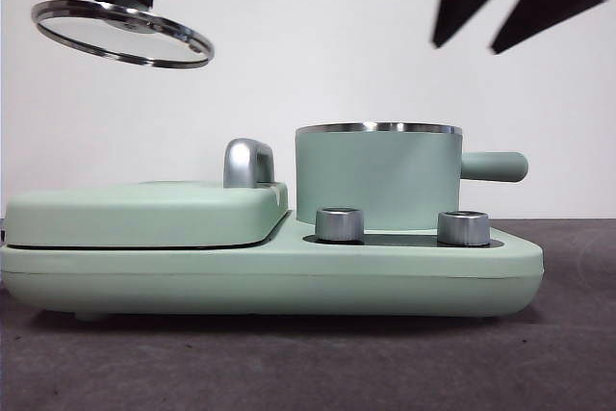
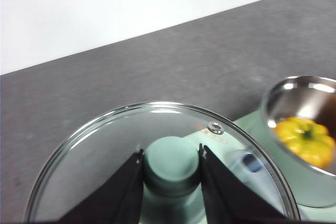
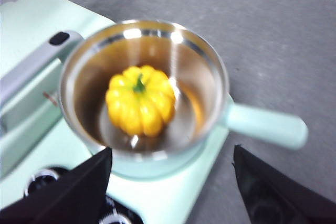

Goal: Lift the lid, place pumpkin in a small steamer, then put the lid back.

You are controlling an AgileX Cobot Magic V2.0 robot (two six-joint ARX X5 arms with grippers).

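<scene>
The glass lid [image 1: 123, 34] hangs tilted high at the left of the front view, held by my left gripper [image 2: 171, 165], which is shut on its mint-green knob [image 2: 171, 162]. The small steamer [image 1: 378, 175], a mint-green pot with a steel rim and side handle [image 1: 494, 166], stands uncovered on the right of the appliance. The yellow pumpkin [image 3: 140, 99] lies inside the steamer [image 3: 144, 87], stem up; the pumpkin [image 2: 305, 139] also shows in the left wrist view. My right gripper [image 3: 170, 182] hovers open above the pot, nothing between its jaws; the right gripper [image 1: 510, 7] shows dark at the top right of the front view.
The mint-green appliance base [image 1: 269, 271] carries a flat griddle cover [image 1: 144, 211] with a steel handle [image 1: 247, 163] on its left half. Two steel dials [image 1: 339, 224] [image 1: 463, 228] sit in front of the pot. Grey tabletop [image 1: 289, 363] surrounds it; a white wall stands behind.
</scene>
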